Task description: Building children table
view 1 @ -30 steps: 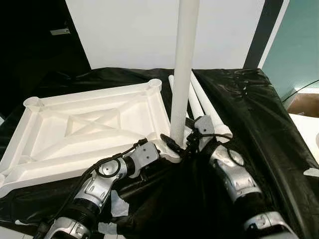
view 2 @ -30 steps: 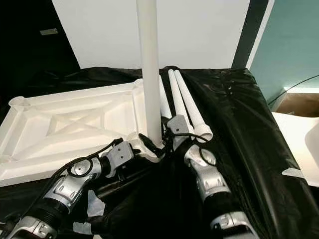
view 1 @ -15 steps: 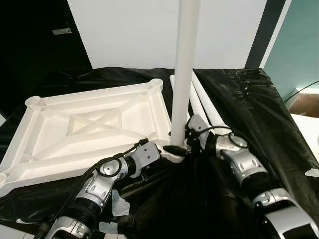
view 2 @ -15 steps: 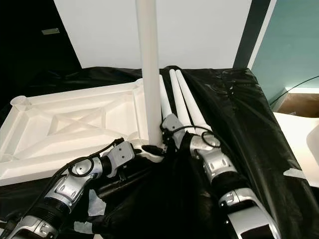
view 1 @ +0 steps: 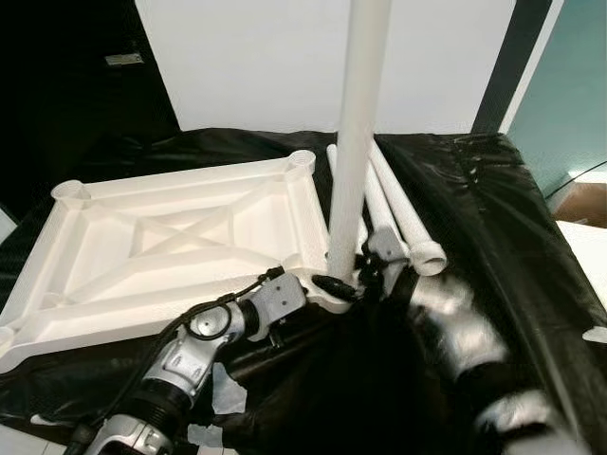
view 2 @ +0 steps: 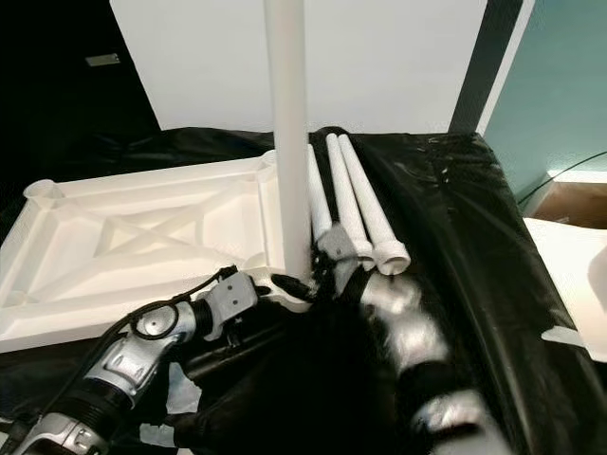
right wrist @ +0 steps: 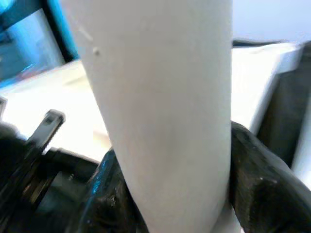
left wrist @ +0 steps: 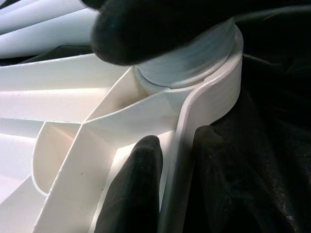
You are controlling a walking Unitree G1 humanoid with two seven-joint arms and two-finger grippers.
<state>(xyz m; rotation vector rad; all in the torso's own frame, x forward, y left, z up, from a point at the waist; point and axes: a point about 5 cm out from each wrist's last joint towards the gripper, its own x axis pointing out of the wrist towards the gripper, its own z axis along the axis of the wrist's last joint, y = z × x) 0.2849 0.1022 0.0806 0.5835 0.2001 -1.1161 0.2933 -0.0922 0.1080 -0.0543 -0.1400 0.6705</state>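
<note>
The white tabletop (view 1: 66, 284) lies upside down on black cloth. One white leg (view 1: 356, 142) stands upright in its near right corner socket (left wrist: 194, 53). My left gripper (view 1: 332, 284) holds that corner, with one finger (left wrist: 136, 189) inside the rim and the other outside it. From the right, my right gripper (view 1: 365, 275) is shut around the base of the upright leg (right wrist: 160, 107), with black fingers (right wrist: 257, 179) on both sides of it. The right arm is blurred. Three spare legs (view 1: 403, 218) lie side by side on the cloth behind the corner.
The black cloth (view 1: 493, 209) covers the whole work surface and drops off on the right, near a white surface (view 2: 579, 275). Bits of white tape (view 1: 223, 389) stick to the cloth near the front. A white wall panel (view 1: 256, 57) stands behind.
My right arm has kept swinging around the leg's base and is now blurred with motion. The leg stays upright in the socket. The left gripper has not moved.
</note>
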